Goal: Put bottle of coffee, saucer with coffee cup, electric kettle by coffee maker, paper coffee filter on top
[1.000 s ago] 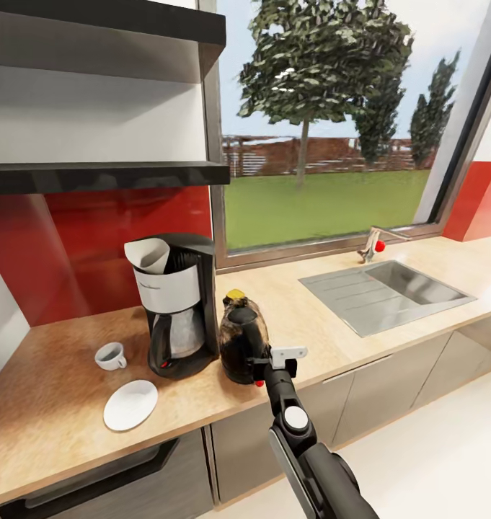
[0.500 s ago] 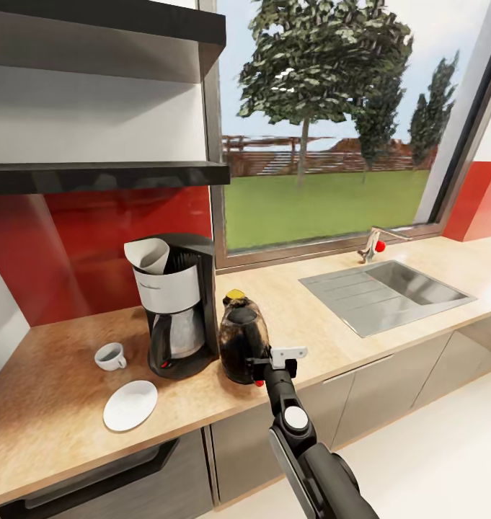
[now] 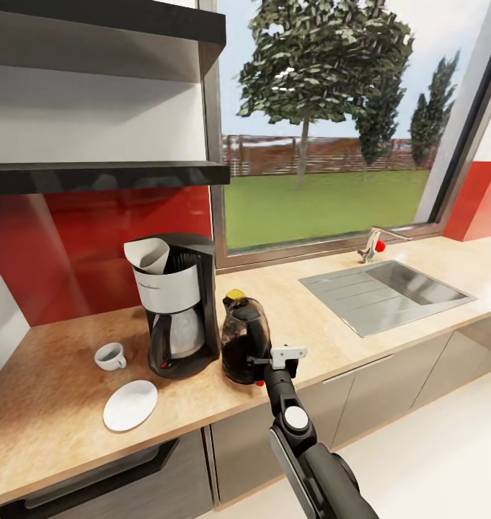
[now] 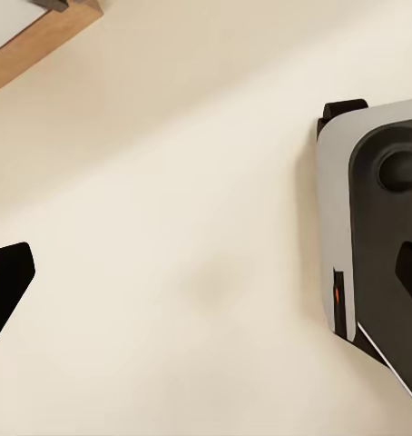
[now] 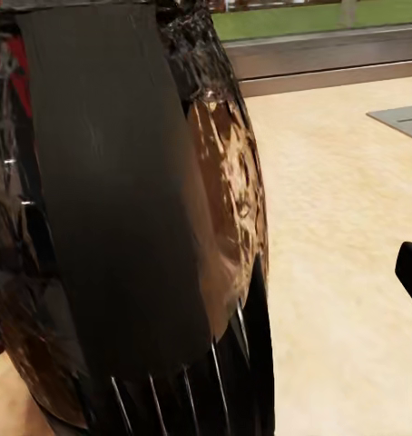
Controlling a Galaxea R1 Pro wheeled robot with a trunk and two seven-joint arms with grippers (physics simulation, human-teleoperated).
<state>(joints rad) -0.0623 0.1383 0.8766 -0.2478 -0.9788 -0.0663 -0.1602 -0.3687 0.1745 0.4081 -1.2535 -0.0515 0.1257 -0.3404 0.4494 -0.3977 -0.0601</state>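
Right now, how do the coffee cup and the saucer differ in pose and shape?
The coffee cup stands upright, while the saucer lies flat. The cup is a small deep vessel; the saucer is a wider, shallow disc. The cup sits nearer the backsplash, the saucer nearer the counter's front edge. Both are white, apart, left of the coffee maker.

- Black and silver coffee maker (image 3: 174, 306), white paper filter (image 3: 148, 254) on top.
- Dark, glossy brown-black kettle (image 3: 244, 341) with a yellow lid knob; broad black handle (image 5: 115, 191).
- White cup (image 3: 112, 355) and white saucer (image 3: 130, 404).
- Light wood-grain counter (image 3: 50, 404).
- Glossy red wall panel (image 3: 79, 238), black shelf (image 3: 108, 175).
- Grey steel sink (image 3: 386, 292).
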